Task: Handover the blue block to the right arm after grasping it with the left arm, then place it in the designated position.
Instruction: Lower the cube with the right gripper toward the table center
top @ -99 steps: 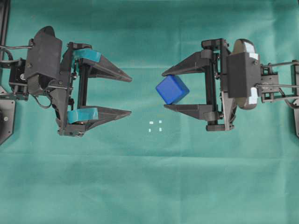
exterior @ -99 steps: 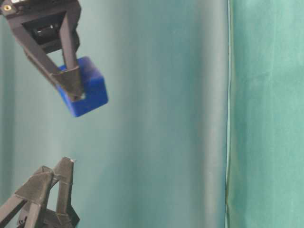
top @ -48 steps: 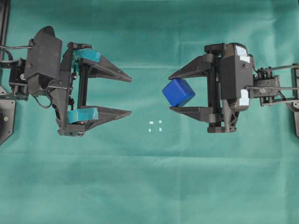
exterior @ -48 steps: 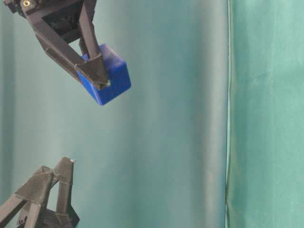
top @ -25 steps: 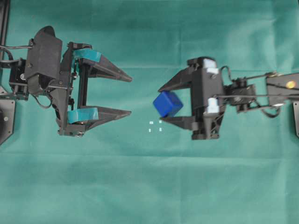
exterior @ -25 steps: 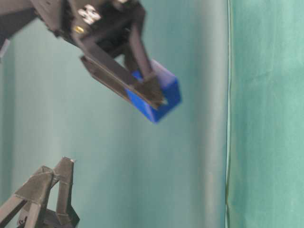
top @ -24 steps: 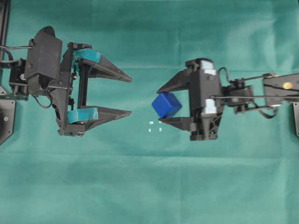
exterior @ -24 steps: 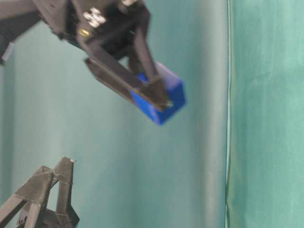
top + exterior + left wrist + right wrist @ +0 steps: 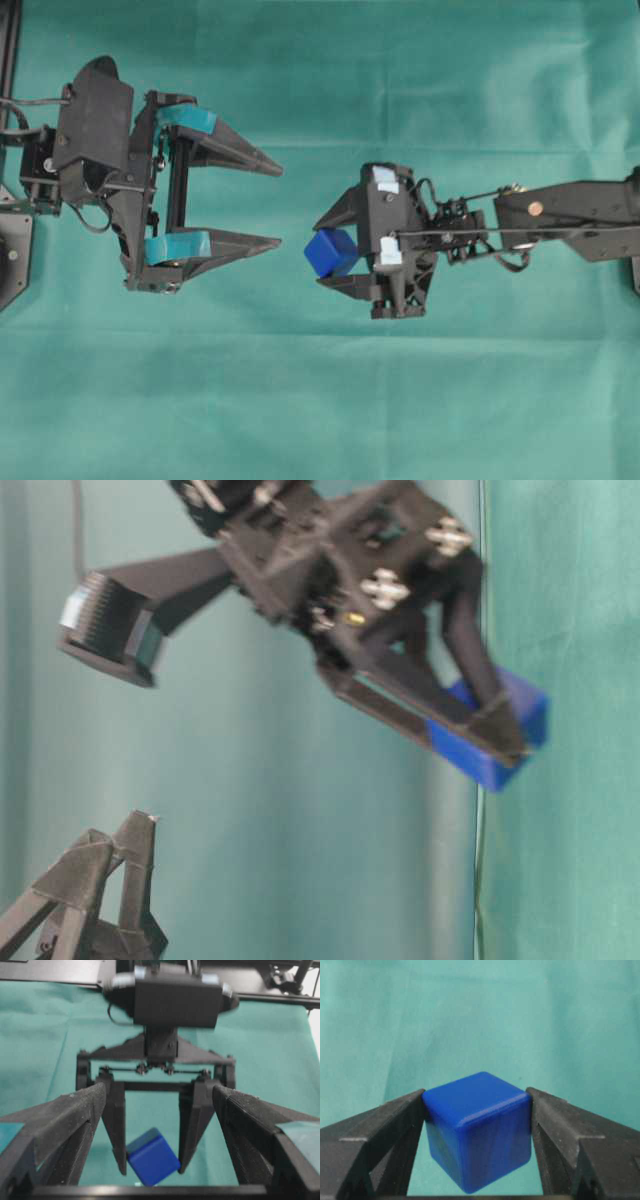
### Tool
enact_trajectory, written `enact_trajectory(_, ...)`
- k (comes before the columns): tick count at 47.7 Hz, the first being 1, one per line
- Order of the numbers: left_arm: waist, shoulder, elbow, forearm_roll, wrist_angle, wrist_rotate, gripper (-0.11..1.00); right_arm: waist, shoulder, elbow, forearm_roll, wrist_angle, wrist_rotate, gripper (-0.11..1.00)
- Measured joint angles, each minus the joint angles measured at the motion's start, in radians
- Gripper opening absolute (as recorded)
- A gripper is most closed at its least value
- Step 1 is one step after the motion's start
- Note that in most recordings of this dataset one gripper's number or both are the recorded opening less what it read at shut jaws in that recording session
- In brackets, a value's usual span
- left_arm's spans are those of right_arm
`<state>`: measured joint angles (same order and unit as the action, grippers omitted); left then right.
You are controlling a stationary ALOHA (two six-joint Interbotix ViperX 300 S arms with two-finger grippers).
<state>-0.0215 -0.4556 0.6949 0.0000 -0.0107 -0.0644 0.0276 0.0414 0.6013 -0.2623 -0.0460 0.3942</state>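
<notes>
Handover complete, placement pending. The blue block (image 9: pixel 331 252) sits clamped between the 2 plain black fingers of the right gripper (image 9: pixel 327 254), each finger pressed against an opposite edge, as the right wrist view shows; the block rides at the fingertips, tilted, and appears clear of the green cloth (image 9: pixel 320 400). The left gripper (image 9: pixel 270 205) stands apart from the block, its 2 teal-banded fingers spread wide and holding nothing. The 4 white marks of the designated position cannot be made out in these views. Remaining, by judgement: lowering the block onto the marks and releasing it.
</notes>
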Motion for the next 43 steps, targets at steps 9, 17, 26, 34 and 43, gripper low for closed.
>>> enact_trajectory(9,0.000,0.002,0.000,0.002,0.000,0.000,1.00,0.000,0.072,-0.005,0.029,-0.057,0.000,0.65)
enact_trajectory(17,0.000,0.003,0.000,0.002,-0.002,0.000,1.00,0.000,0.143,-0.015,0.063,-0.106,0.000,0.65)
enact_trajectory(26,0.000,0.003,0.000,0.000,0.000,0.000,1.00,0.000,0.207,-0.032,0.086,-0.141,0.000,0.65)
enact_trajectory(34,0.000,0.002,0.000,0.000,0.000,0.000,1.00,0.000,0.235,-0.041,0.087,-0.147,0.000,0.65)
enact_trajectory(43,0.000,0.003,0.000,0.000,0.005,0.000,1.00,0.000,0.239,-0.041,0.087,-0.149,0.000,0.65)
